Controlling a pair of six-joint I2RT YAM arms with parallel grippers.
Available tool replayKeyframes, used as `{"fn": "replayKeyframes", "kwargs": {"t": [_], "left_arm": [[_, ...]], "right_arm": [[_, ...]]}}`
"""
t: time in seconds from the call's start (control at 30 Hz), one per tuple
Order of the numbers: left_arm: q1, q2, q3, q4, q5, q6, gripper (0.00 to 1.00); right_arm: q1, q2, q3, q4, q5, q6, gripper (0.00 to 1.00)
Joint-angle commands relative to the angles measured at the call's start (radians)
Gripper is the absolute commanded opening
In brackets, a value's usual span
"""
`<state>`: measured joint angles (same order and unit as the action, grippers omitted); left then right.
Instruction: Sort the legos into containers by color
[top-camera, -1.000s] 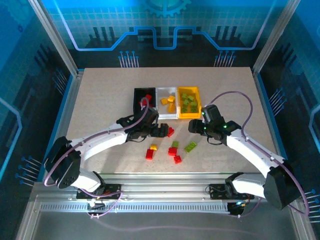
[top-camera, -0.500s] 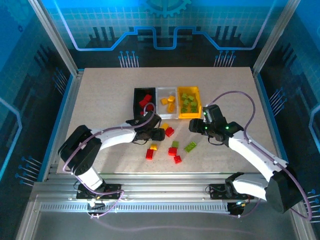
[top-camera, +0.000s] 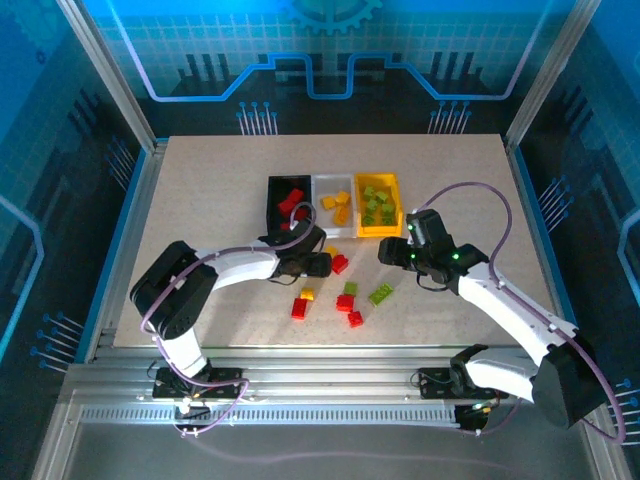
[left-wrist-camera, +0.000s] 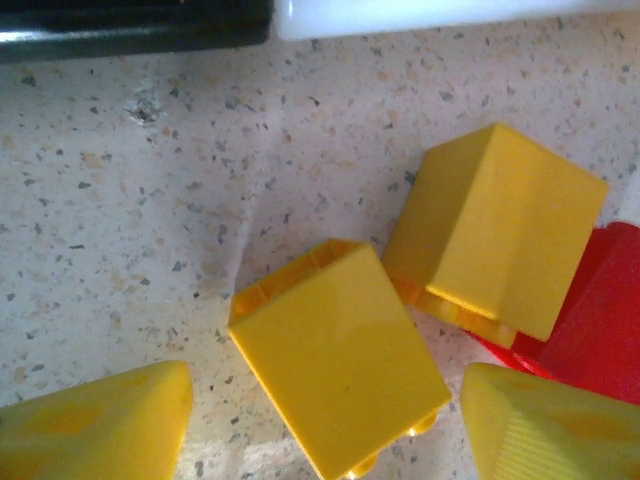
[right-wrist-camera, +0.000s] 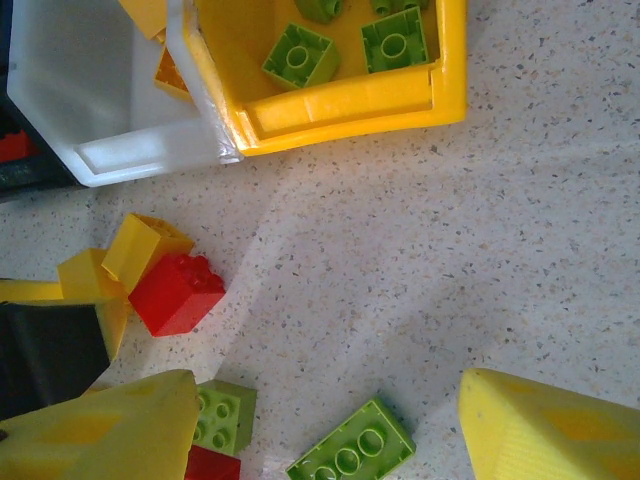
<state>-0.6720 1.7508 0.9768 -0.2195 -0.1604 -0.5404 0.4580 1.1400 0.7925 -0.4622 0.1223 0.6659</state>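
The black (top-camera: 276, 205), white (top-camera: 333, 190) and yellow (top-camera: 378, 231) containers stand in a row at mid table, with red, yellow and green legos inside them in that order. My left gripper (top-camera: 322, 263) is low over the table in front of them. In the left wrist view it (left-wrist-camera: 325, 400) is open, with a yellow lego (left-wrist-camera: 340, 360) lying between its fingertips and a small gap on each side. Another yellow lego (left-wrist-camera: 495, 235) and a red one (left-wrist-camera: 590, 320) lie just beyond. My right gripper (right-wrist-camera: 325, 420) is open above a green lego (right-wrist-camera: 350, 455).
Loose legos lie nearer the arms: red (top-camera: 300, 307), yellow (top-camera: 307, 294), green (top-camera: 351, 288), red (top-camera: 345, 302), red (top-camera: 355, 319) and a long green one (top-camera: 381, 293). The yellow bin's rim (right-wrist-camera: 340, 100) and the white bin's corner (right-wrist-camera: 130, 150) show in the right wrist view.
The left gripper's jaws have narrowed and the left arm's elbow has swung right, toward mid table. Its gripper stays by the yellow and red legos. The right arm has not moved.
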Motion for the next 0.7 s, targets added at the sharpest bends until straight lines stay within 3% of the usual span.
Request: {"fn": "replayKeyframes", "kwargs": {"t": [0.0,0.23,0.5,0.67], "left_arm": [[0.011,0.032,0.043,0.007,-0.034,0.018,0.63],[0.022,0.045,0.041,0.000,-0.053,0.025,0.46],[0.018,-0.078,0.000,-0.029,-0.034,0.003,0.33],[-0.023,-0.179,0.048,-0.077,-0.029,0.021,0.33]], "right_arm": [[0.005,0.003,-0.007,0.006,0.003,-0.002,0.71],[0.005,-0.003,-0.015,0.006,0.009,-0.003,0.71],[0.005,0.006,-0.010,0.016,0.006,0.000,0.71],[0.005,0.005,-0.019,0.023,0.003,0.004,0.71]]}}
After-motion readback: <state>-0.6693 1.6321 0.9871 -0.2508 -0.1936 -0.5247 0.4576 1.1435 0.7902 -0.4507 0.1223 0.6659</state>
